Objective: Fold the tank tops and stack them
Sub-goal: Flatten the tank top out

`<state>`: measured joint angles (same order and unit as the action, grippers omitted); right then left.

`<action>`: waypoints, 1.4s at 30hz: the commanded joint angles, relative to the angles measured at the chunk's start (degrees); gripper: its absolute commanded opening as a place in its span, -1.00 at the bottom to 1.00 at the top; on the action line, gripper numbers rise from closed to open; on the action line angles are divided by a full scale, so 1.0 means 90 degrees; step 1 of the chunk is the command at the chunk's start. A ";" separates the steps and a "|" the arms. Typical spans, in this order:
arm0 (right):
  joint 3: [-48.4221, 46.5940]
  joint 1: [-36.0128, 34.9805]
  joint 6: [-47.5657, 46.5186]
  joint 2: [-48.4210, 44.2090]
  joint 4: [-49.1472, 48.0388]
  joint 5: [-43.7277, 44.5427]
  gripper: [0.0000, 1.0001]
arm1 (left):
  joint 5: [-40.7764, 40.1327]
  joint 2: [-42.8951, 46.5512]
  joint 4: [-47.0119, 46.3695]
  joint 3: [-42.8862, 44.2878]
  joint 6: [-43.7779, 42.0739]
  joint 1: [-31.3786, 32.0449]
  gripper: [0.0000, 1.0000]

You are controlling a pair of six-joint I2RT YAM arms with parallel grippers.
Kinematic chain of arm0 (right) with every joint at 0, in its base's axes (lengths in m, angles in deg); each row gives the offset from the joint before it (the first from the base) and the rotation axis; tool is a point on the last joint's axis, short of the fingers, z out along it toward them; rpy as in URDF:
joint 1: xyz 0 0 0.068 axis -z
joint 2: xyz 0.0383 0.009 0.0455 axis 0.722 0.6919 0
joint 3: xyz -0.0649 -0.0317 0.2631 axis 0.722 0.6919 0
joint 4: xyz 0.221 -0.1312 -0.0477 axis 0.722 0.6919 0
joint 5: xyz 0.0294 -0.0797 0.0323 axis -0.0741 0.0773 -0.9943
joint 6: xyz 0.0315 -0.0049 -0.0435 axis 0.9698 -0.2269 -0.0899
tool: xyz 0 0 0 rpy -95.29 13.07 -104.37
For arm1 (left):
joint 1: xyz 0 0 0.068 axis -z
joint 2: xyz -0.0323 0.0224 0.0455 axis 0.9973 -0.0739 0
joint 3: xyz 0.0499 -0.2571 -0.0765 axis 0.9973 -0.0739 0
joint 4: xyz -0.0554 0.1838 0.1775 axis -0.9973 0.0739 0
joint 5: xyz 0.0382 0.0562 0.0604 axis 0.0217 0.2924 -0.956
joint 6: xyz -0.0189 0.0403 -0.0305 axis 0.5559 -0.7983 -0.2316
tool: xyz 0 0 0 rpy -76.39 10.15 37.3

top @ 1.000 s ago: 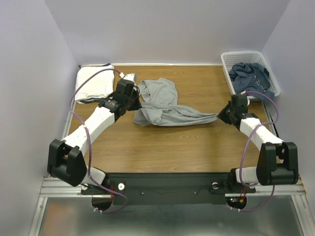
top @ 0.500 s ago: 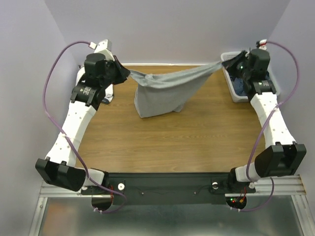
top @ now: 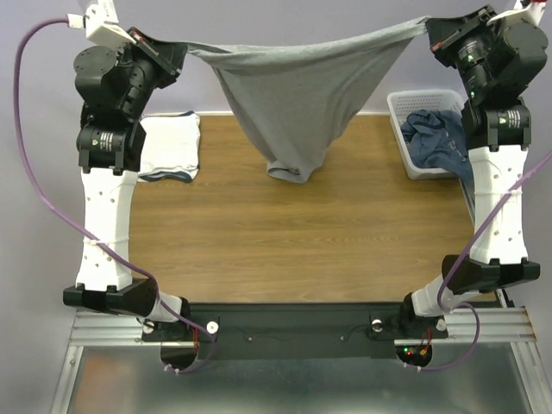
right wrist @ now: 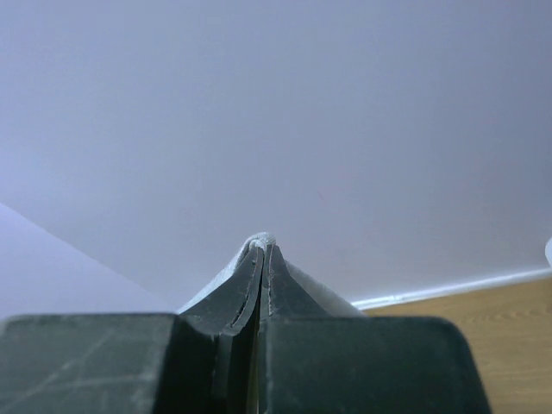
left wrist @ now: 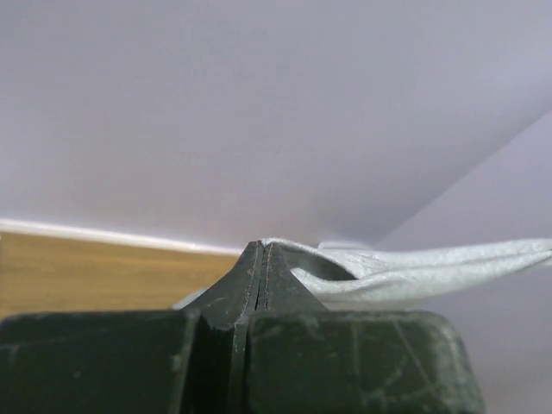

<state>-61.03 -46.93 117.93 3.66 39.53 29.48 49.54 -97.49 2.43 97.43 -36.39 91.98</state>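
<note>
Cloth — one soft heather-grey knit tank top [top: 297, 95] — hangs stretched between left gripper [top: 179, 50] and right gripper [top: 429, 29]; each finger pair is closed tight on its edge.

White arm links [top: 105, 226], black joint housings [top: 108, 142], purple cables [top: 20, 86], scuffed black tool [left wrist: 263, 248]

1. Left gripper [left wrist: 262, 252] is pinched tight, black fingers pressed flat together.
2. Grey tank top [left wrist: 431, 267] is caught at the tips and stretches off to the right.
3. Wooden table [left wrist: 78, 272] is on the left, pale wall [left wrist: 259, 103] behind.
</note>
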 commanded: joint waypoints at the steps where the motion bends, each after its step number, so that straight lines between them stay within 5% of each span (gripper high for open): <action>1: -0.0619 0.0050 -0.0206 -0.0012 -0.0069 0.0311 -0.99 | 0.0077 -0.0102 -0.0838 0.0884 0.0352 -0.0125 -1.00; 17: -0.1333 0.0050 -0.0363 -0.0237 -0.0411 0.0537 -0.99 | -0.0158 -0.0863 -0.1697 0.2547 0.0742 -0.0408 -1.00; 25: -0.0561 0.0050 -0.0138 0.0260 -0.1338 -0.0498 -0.99 | 0.1296 -0.2442 -0.2771 0.3209 0.1465 -0.0476 -1.00; 30: -0.1078 0.0050 -0.0186 0.1342 -0.2099 -0.0782 -0.99 | 0.2019 -0.3400 -0.4401 0.3688 0.1992 -0.0544 -1.00; 35: -0.1917 0.0050 -0.0206 0.2067 -0.2920 -0.0675 -0.99 | 0.1796 -0.3881 -0.5756 0.4130 0.2344 -0.0632 -1.00; 42: -0.1831 0.0050 -0.0537 0.1571 -0.4365 0.0037 -0.99 | 0.1093 -0.3804 -0.6932 0.4286 0.2920 -0.1256 -1.00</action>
<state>-74.41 -46.95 115.62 26.39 16.05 25.46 63.11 -137.86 -44.30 130.57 -13.55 84.05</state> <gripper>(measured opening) 0.012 0.018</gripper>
